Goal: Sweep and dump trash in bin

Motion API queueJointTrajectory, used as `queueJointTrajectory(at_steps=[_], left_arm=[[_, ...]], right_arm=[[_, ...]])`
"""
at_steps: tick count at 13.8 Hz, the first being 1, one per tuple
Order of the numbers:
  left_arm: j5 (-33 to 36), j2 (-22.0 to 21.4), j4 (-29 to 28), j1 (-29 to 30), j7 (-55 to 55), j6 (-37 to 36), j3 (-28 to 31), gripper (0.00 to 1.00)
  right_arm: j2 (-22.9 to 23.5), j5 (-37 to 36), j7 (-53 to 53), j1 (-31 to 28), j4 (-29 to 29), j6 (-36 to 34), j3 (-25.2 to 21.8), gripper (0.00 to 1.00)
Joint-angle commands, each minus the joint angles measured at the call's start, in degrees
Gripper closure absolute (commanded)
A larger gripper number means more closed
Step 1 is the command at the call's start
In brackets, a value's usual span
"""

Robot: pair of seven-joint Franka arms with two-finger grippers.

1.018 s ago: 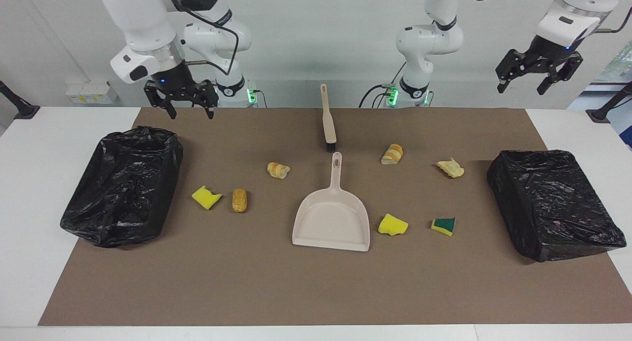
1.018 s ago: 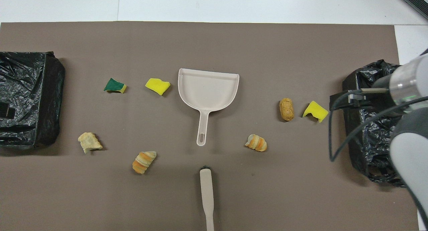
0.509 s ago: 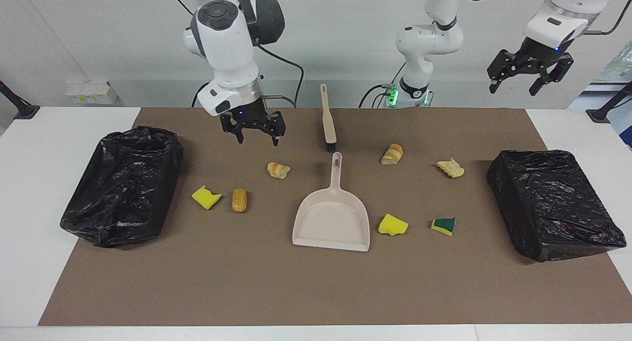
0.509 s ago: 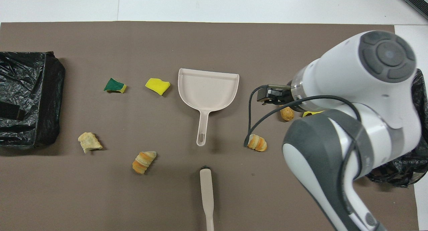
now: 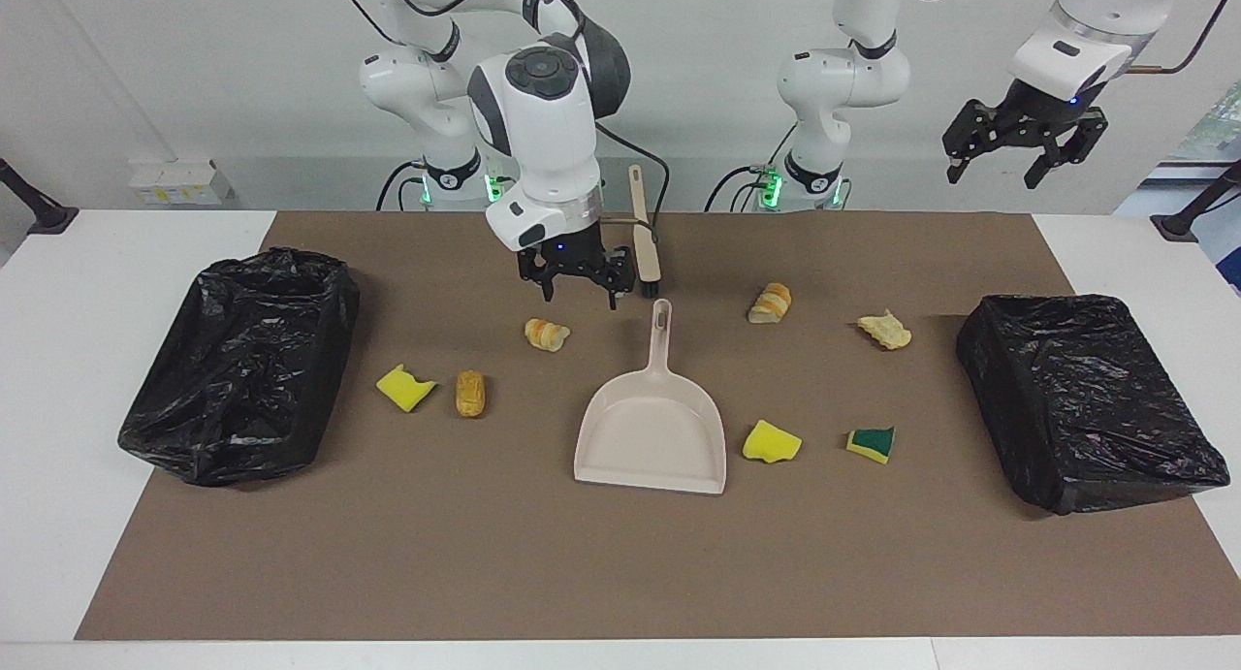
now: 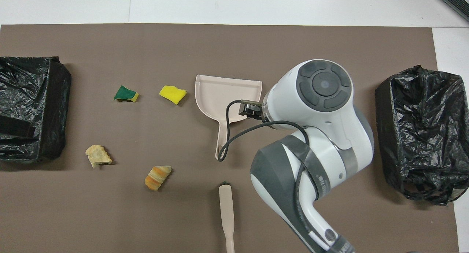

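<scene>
Facing view: your seven trash scraps [image 5: 547, 335], two bins [image 5: 242, 363].
Yellow sponge, golden bread; right tool [image 5: 580, 287] and left tool [image 5: 999, 154] hang spread, empty.

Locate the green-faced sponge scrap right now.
The green-faced sponge scrap lies on the brown mat toward the left arm's end of the table, between the plain yellow sponge chunk beside the dustpan and the black-bagged bin.
</scene>
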Motion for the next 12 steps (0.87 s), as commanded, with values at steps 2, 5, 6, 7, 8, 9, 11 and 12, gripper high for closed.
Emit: queueJointTrajectory(at_steps=[2,5,6,7,8,9,11,12], left_arm=[[-0.5,-1.9,-3.5,-2.1,-1.1,1.4,0.5,0.00],[-0.7,-6.8,-11.3,-6.0,-1.1,2.4,0.5,0.00],[-1.5,-9.6,-15.4,-7.4,-1.1,3.5,0.5,0.00],[-2.7,-12.5,-19.7,-8.4,-1.2,4.4,0.5,0.00],[-3.7,-15.5,-23.9,-9.7,-1.3,4.9,0.5,0.00],[-4.1,-18.1,-27.7,-11.2,-1.7,5.2,0.5,0.00],[-4.2,-21.9,-33.6,-15.1,-4.6,6.3,0.5,0.00],[-4.4,-23.1,-35.4,-17.1,-6.2,6.8,0.5,0.00]], right_arm=[[6.4,-1.3,6.6,3.8,4.0,1.4,-0.3,0.00],[9.6,-4.0,8.8,6.5,4.3,3.1,-0.2,0.00],[10.7,-4.4,9.3,7.5,4.3,4.3,-0.2,0.00],[11.8,-4.6,9.6,8.4,4.2,5.7,-0.2,0.00],[12.7,-4.8,9.6,8.5,4.3,6.3,-0.2,0.00],[13.3,-5.2,9.5,8.6,4.2,7.3,-0.1,0.00],[14.4,-5.9,9.0,9.5,4.2,8.7,-0.1,0.00],[14.5,-6.0,8.2,9.1,4.0,9.9,-0.1,0.08]])
